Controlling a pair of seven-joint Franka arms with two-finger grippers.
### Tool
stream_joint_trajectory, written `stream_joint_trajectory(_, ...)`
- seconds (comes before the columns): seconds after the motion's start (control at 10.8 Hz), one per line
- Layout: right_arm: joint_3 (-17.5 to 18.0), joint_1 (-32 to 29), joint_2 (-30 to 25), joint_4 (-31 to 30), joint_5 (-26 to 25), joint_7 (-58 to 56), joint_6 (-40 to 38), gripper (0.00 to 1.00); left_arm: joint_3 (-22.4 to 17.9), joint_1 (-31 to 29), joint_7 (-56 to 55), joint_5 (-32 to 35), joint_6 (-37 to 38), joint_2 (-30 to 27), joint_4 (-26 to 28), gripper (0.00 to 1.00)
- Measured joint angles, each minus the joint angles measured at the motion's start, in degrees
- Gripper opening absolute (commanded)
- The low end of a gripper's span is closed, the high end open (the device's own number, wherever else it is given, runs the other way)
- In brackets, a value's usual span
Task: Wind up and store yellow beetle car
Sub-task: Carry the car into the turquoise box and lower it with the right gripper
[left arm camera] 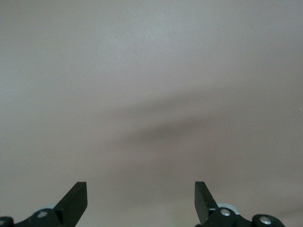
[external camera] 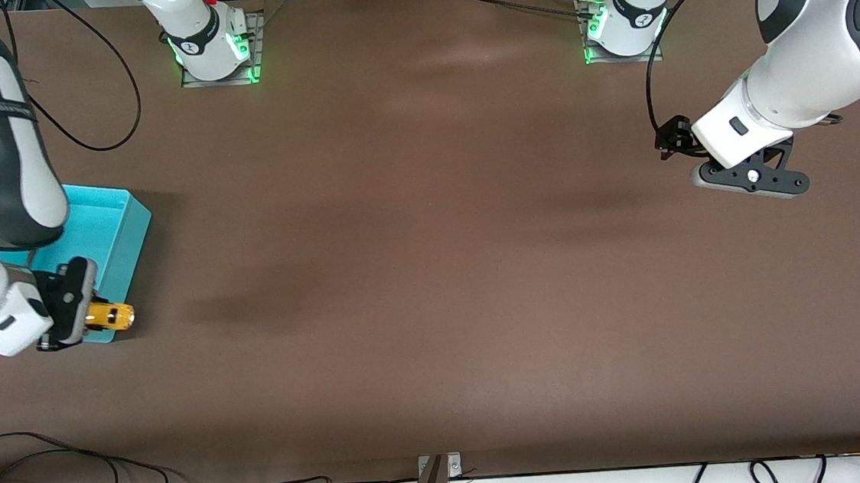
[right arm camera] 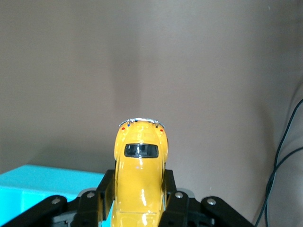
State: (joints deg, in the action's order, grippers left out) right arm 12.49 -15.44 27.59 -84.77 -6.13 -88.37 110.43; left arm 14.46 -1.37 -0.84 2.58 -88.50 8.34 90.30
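My right gripper [external camera: 86, 311] is shut on the yellow beetle car [external camera: 112, 316] and holds it over the corner of the cyan bin [external camera: 117, 220] that is nearest the front camera. In the right wrist view the car [right arm camera: 140, 175] sits between the two black fingers [right arm camera: 94, 201], with the bin's edge [right arm camera: 42, 184] just below. My left gripper [external camera: 751, 179] hangs open and empty above bare table at the left arm's end. In the left wrist view its fingertips [left arm camera: 78, 196] stand wide apart over the brown surface.
The cyan bin stands at the right arm's end of the brown table [external camera: 432, 272]. Black cables [external camera: 111, 481] lie along the table edge nearest the front camera, and a cable [right arm camera: 284, 156] shows in the right wrist view.
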Motion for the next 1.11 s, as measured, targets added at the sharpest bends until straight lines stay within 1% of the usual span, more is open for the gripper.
stream_joint_trajectory(0.19, 0.0, -2.4, -2.9, -0.8, 0.6, -4.4, -3.8, 0.02, 0.0, 0.0, 0.0, 0.0, 0.0, 0.0, 0.0, 1.00)
stream_joint_trajectory(0.28, 0.0, -4.1, -4.2, -2.3, 0.6, -7.2, -4.3, 0.02, 0.0, 0.0, 0.0, 0.0, 0.0, 0.0, 0.0, 1.00)
stream_joint_trajectory(0.56, -0.7, -8.5, -8.8, -10.3, 0.6, -13.1, -3.4, 0.02, 0.0, 0.0, 0.0, 0.0, 0.0, 0.0, 0.0, 1.00)
stream_joint_trajectory(0.65, -1.6, -8.9, -10.9, -14.1, 0.6, -14.2, -1.5, 0.02, 0.0, 0.0, 0.0, 0.0, 0.0, 0.1, 0.0, 1.00)
stream_joint_trajectory(0.83, -3.4, -9.3, -14.6, -23.1, 0.7, -17.1, 5.0, 0.02, 0.0, 0.0, 0.0, 0.0, 0.0, 0.2, 0.0, 1.00)
stream_joint_trajectory(1.11, -5.4, -12.4, -15.6, -33.1, 1.2, -24.2, 15.9, 0.02, 0.0, 0.0, 0.0, 0.0, 0.0, 0.4, 0.0, 1.00)
